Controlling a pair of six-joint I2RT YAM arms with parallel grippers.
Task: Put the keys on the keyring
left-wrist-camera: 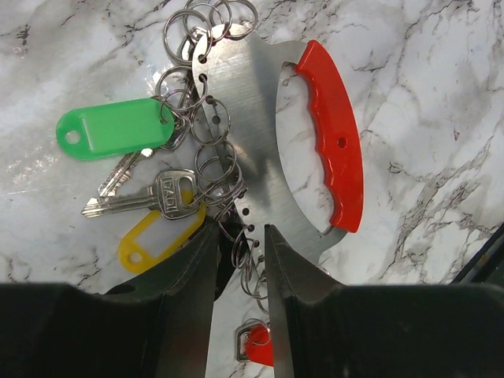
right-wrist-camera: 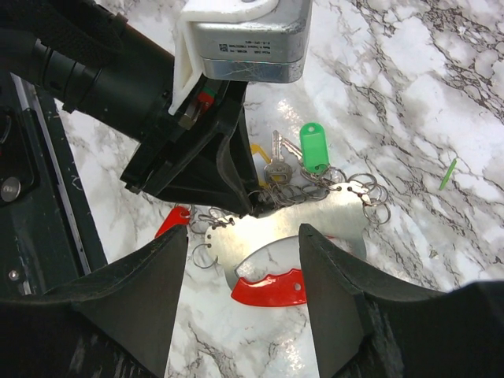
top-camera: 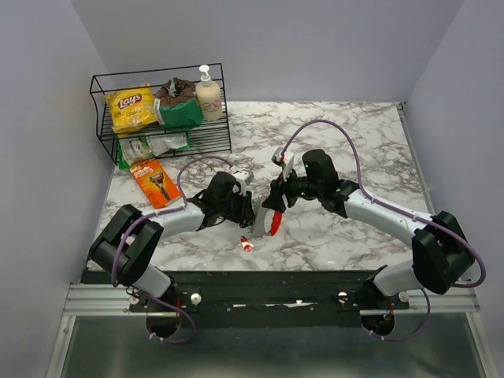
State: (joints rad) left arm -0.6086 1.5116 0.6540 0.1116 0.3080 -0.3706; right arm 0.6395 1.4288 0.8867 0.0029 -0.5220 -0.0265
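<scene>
The keyring (left-wrist-camera: 244, 118) is a flat silvery plate with a red curved grip (left-wrist-camera: 335, 142) and many split rings along its edge. It lies on the marble between the arms (top-camera: 274, 224). A green-tagged key (left-wrist-camera: 110, 128) and a yellow-tagged key (left-wrist-camera: 153, 236) hang from its rings. A red key (left-wrist-camera: 260, 346) tag lies by the rings, also in the top view (top-camera: 247, 245). My left gripper (left-wrist-camera: 242, 236) is closed to a narrow gap with split rings between the fingers at the plate's edge. My right gripper (right-wrist-camera: 244, 232) is partly open above the plate and red grip (right-wrist-camera: 272, 287).
A black wire basket (top-camera: 98, 118) at the back left holds a Lays bag (top-camera: 130, 106), a green bag and a soap bottle (top-camera: 208, 94). An orange razor pack (top-camera: 154, 183) lies in front of it. A small green stick (right-wrist-camera: 447, 173) lies on the marble.
</scene>
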